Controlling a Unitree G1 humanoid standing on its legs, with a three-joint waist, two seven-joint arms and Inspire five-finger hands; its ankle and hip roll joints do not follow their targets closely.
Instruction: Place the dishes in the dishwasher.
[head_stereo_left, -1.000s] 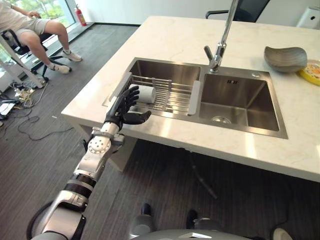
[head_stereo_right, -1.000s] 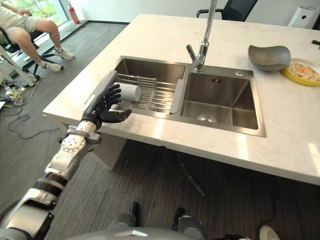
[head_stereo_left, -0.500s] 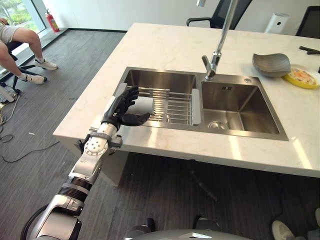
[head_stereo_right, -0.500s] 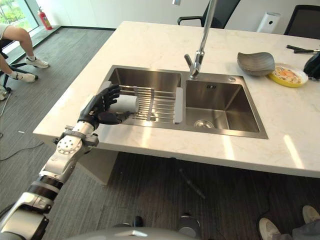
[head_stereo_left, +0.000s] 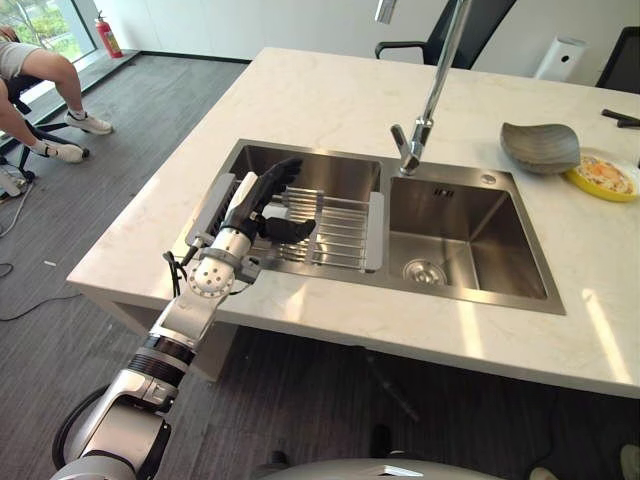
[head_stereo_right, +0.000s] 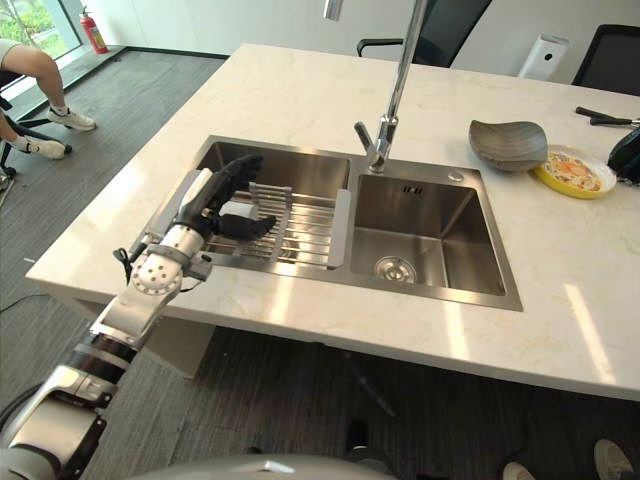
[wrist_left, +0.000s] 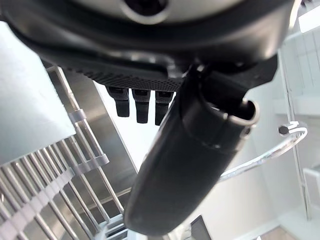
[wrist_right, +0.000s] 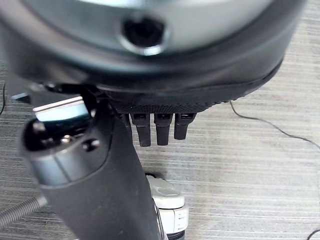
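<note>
Left robot hand (head_stereo_left: 262, 203) is over the wire rack (head_stereo_left: 335, 232) in the left basin of the sink (head_stereo_left: 470, 235), at the rack's 9 o'clock end. White cup (head_stereo_right: 237, 212) lies on its side on the rack, mostly hidden behind the hand; a sliver shows between fingers (head_stereo_left: 276, 177) and thumb in the right eye view. Fingers extend nearly straight over the top of the cup, toward 1 o'clock in the head views; thumb sticks out toward 3 o'clock just below it. Hand is spread wide, not clamped. Cannot tell whether fingers or thumb actually touch the cup. Left wrist view: fingers straight, thumb out, rack wires past them.

Right robot hand (wrist_right: 155, 125) shows in its own wrist view, hanging above grey carpet floor, fingers relaxed, holding nothing.

Elsewhere on the surface (head_stereo_left: 320, 100): grey bowl (head_stereo_left: 540, 146) at about 2 o'clock from the sink, yellow plate (head_stereo_left: 604, 176) touching or just beside it at its 4 o'clock. Faucet (head_stereo_left: 425, 100) stands at the sink's 12 o'clock edge between the two basins. Right basin holds no dishes. A seated person's legs (head_stereo_left: 40, 75) show at 10 o'clock, well apart from the surface.
</note>
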